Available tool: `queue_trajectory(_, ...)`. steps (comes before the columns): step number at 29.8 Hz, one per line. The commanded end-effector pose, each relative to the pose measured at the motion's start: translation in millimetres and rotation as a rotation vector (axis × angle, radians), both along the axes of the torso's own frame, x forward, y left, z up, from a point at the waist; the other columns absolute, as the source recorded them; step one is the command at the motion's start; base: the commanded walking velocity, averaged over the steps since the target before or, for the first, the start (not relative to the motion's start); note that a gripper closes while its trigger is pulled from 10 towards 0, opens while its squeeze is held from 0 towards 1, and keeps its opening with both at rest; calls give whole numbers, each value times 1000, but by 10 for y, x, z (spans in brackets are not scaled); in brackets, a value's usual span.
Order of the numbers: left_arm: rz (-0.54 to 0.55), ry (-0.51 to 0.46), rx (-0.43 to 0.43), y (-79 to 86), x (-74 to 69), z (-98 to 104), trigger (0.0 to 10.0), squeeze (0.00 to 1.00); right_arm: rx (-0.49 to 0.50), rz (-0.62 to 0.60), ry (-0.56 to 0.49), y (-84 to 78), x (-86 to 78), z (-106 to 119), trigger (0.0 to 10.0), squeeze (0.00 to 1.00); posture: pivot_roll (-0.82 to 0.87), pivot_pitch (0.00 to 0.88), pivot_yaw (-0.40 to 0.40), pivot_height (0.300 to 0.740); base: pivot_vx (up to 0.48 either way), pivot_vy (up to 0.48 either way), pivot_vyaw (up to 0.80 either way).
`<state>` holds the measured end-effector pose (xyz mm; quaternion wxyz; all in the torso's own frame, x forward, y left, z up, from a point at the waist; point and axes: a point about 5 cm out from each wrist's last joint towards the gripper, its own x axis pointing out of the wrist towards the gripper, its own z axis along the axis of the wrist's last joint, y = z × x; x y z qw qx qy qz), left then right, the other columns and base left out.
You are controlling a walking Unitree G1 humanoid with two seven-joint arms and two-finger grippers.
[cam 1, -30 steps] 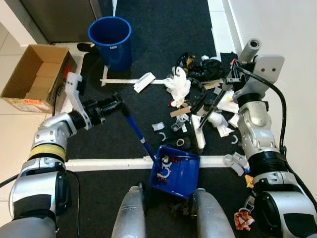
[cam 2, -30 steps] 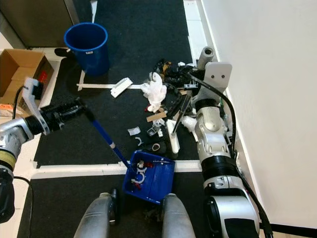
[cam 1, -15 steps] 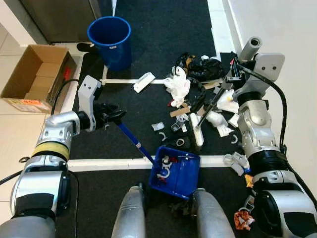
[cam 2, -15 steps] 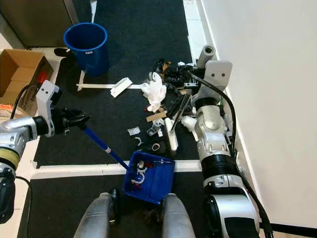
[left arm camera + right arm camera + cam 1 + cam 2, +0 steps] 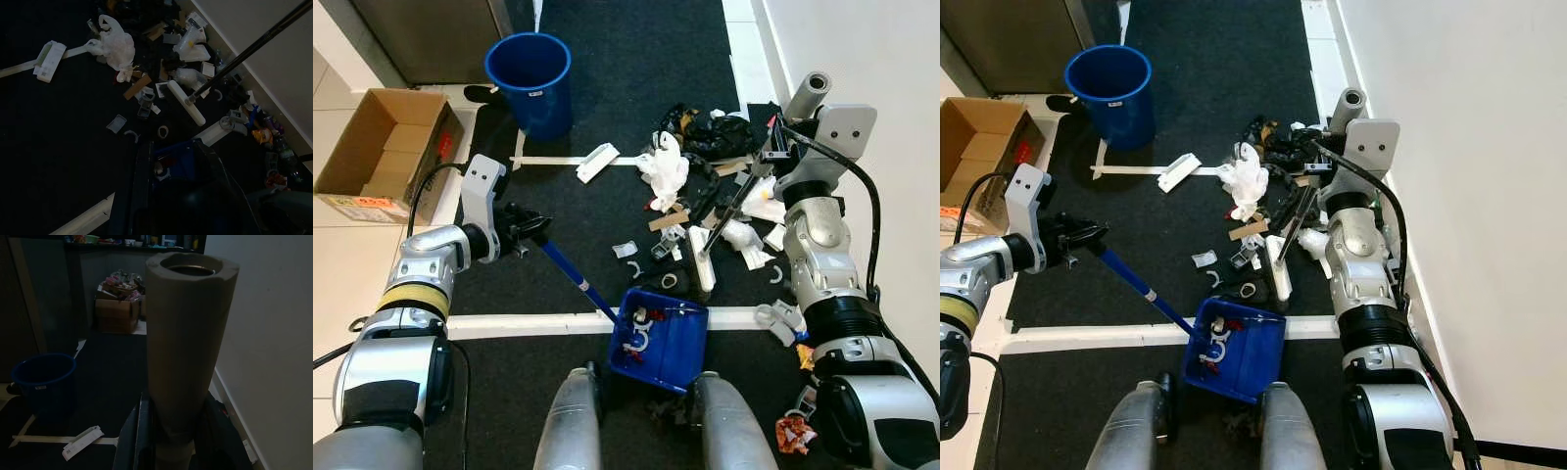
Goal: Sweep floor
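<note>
Nearest the robot, a blue dustpan is set on the dark carpet just before its legs, straddling a white strip. A few small scraps, white and red, already lie in it. Its long blue handle runs up to the left gripper, whose fingers are closed around the handle's end.

The step in hand is judged to be the gathering of litter into the dustpan. The pan is held steady while the broom is held still by the right arm. The broom's white head rests on the carpet just beyond the dustpan, with small scraps lying between the two. Its dark pole slants up to the right gripper, which is clamped around the grey foam grip.

Next, a short pull of the broom head toward the pan's open edge is called for, with the pan kept flat so that nothing slips beneath it.

Farther off, the main heap of rubbish is spread near the white wall. Beyond, a blue bucket stands upright and looks empty. A cardboard box sits open on the tiles to the left; what it holds cannot be made out.
</note>
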<state>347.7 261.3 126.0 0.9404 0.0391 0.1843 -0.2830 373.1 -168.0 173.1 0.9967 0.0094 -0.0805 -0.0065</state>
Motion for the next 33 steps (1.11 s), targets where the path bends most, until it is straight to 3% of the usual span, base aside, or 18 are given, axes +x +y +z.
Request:
queue_trajectory(1, -17, 48, -66, -36, -26, -56, 0, 0, -2, -14, -23, -50, -7, 54, 10000, 0, -48, 222, -5, 740, 0, 0, 0)
queue_trajectory(4, -4, 37, -115, -57, -15, -41, 0, 0, -1, -13, -23, -43, -4, 54, 10000, 0, -47, 222, -5, 740, 0, 0, 0)
queue_trajectory(8, 54, -27, -71, -87, 37, -7, 0, 0, 0, -14, -24, -42, -6, 53, 10000, 0, -43, 221, 0, 740, 0, 0, 0)
queue_trajectory(9, 113, -81, -42, -96, 82, 43, 4039, 0, 0, -15, -25, -45, -9, 52, 10000, 0, -42, 220, 2, 740, 0, 0, 0)
queue_trajectory(10, 133, -135, -18, -125, 115, 115, 10000, 0, 1, -16, -24, -49, -11, 50, 10000, 0, -41, 220, 2, 740, 0, 0, 0)
queue_trajectory(15, 124, -287, -18, -285, 118, 425, 10000, 0, 2, -18, -21, -49, -16, 35, 10000, 0, -28, 217, 4, 740, 0, 0, 0)
queue_trajectory(17, 124, -287, -18, -285, 118, 425, 10000, 0, 2, -18, -21, -49, -16, 35, 10000, 0, -28, 217, 4, 740, 0, 0, 0)
queue_trajectory(18, 129, -349, 46, -339, 64, 564, 10000, 0, 4, -14, -19, -29, -11, 31, 10000, 0, -11, 211, 5, 740, 0, 0, 0)
queue_trajectory(21, 120, -417, 99, -377, -15, 655, 10000, 0, 7, -8, -19, -7, 0, 34, 10000, 0, -5, 208, 6, 740, 0, 0, 0)
queue_trajectory(27, 125, -447, 134, -382, -93, 651, 10000, 0, 7, -4, -19, 5, 7, 34, 10000, 0, 2, 201, 7, 740, 0, 0, 0)
queue_trajectory(31, 181, -436, 133, -361, -315, 466, 10000, 0, 1, -1, -18, -13, 0, 25, 10000, 0, -1, 188, 9, 740, 0, 0, 0)
queue_trajectory(33, 188, -435, 130, -371, -358, 439, 10000, 0, -1, -1, -17, -22, -4, 21, 10000, 0, 0, 187, 9, 740, 0, 0, 0)
